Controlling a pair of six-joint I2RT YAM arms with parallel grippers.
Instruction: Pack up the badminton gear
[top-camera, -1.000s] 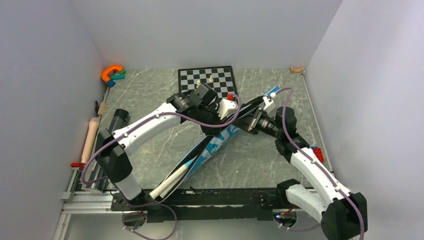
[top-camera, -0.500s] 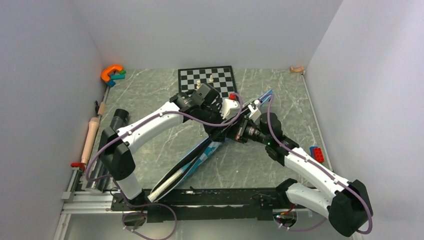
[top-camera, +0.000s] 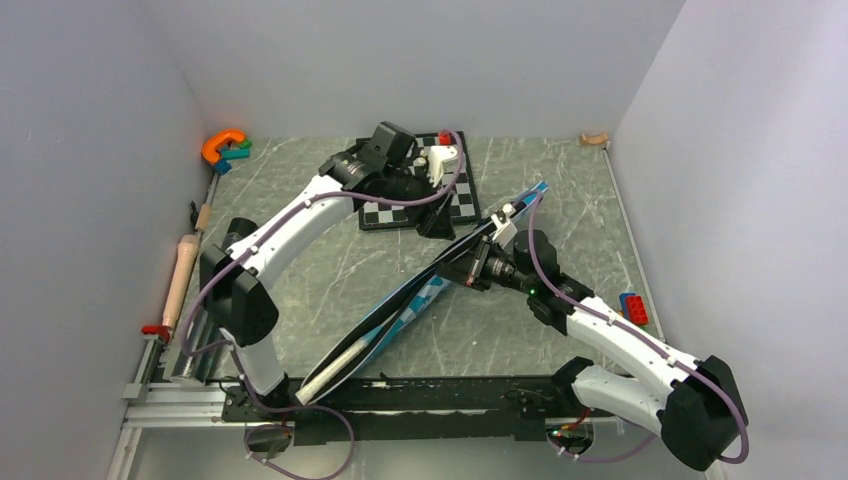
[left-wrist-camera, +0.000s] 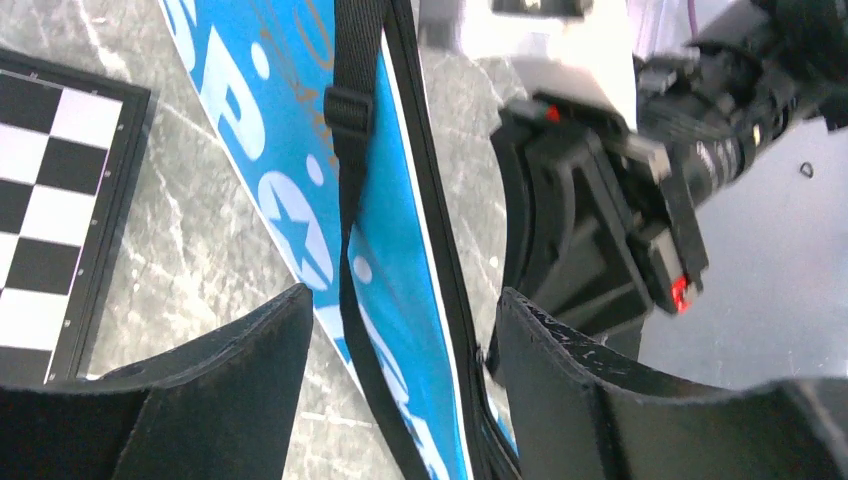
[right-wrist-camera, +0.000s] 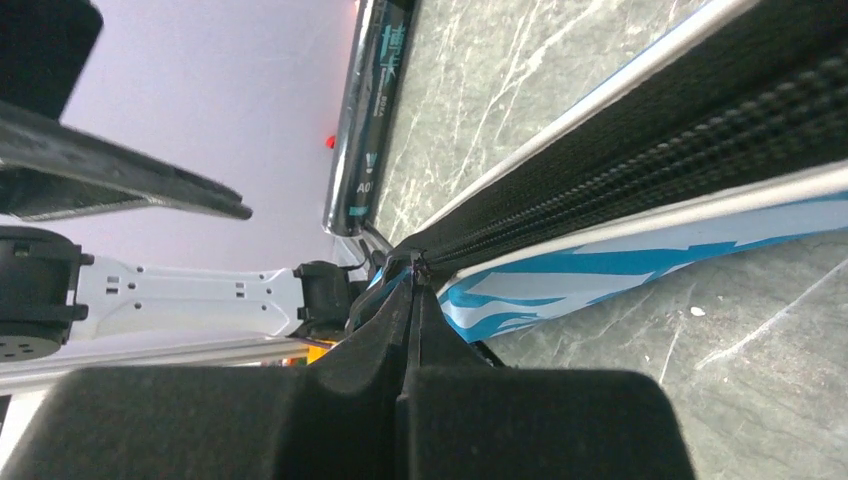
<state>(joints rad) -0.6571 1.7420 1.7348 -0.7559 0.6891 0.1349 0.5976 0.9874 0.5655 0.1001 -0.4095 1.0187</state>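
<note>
- Blue bag (top-camera: 410, 305) lies diagonally on the table (top-camera: 300, 260), near end at the arm bases, with a white racket handle (top-camera: 335, 365) protruding there.
- Right gripper (right-wrist-camera: 410, 288) is clenched on the bag's black zipper edge (right-wrist-camera: 640, 170).
- Left gripper (left-wrist-camera: 400, 312) hangs released above the bag, beside the chessboard (left-wrist-camera: 40, 200).

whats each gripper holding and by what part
Right gripper is shut on the blue bag, pinching its black zipper. Left gripper is open, holding nothing.
</note>
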